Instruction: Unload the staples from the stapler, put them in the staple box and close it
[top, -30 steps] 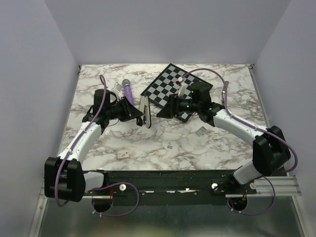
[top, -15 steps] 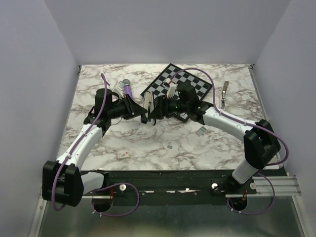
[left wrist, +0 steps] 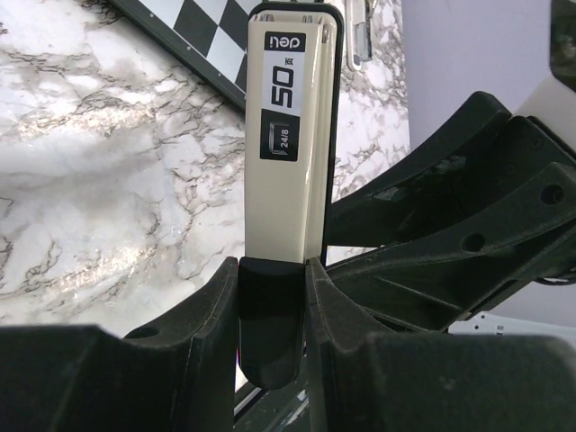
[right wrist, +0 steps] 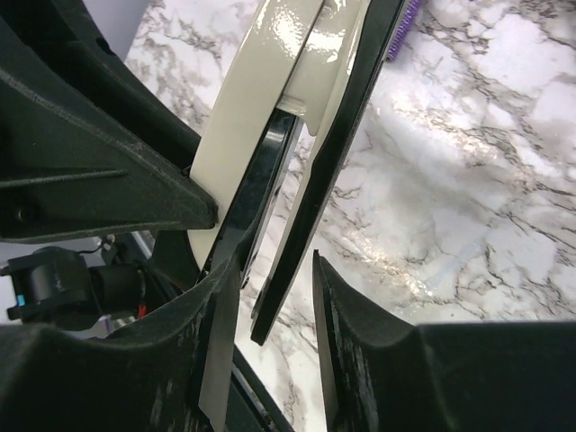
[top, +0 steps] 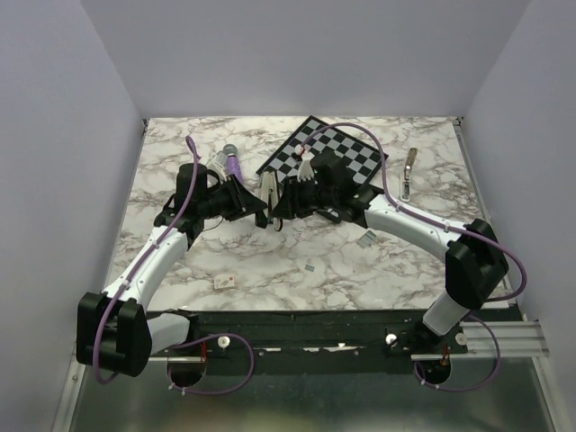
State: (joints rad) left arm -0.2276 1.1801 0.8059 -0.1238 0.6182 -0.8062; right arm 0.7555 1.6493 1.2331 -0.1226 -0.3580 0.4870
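Observation:
The stapler (top: 268, 190) is held well above the marble table between both arms. In the left wrist view its cream-white side (left wrist: 286, 135), printed "50", points away, and my left gripper (left wrist: 272, 306) is shut on its rounded black end. My right gripper (top: 281, 205) faces it from the right and is open. In the right wrist view the stapler is spread apart: its cream body (right wrist: 270, 99) passes the left finger (right wrist: 211, 315), and its black lower arm (right wrist: 328, 180) hangs between the jaws with a gap to the right finger (right wrist: 346, 342).
A checkerboard (top: 342, 155) lies behind the grippers. A purple cylinder with a grey head (top: 229, 162) lies at the back left. A slim metal piece (top: 409, 171) lies at the right. Small bits (top: 367, 238) (top: 222, 283) lie on the near tabletop.
My right gripper has moved left from the checkerboard's edge until its jaws straddle the stapler. My left gripper has lifted the stapler slightly back and to the right.

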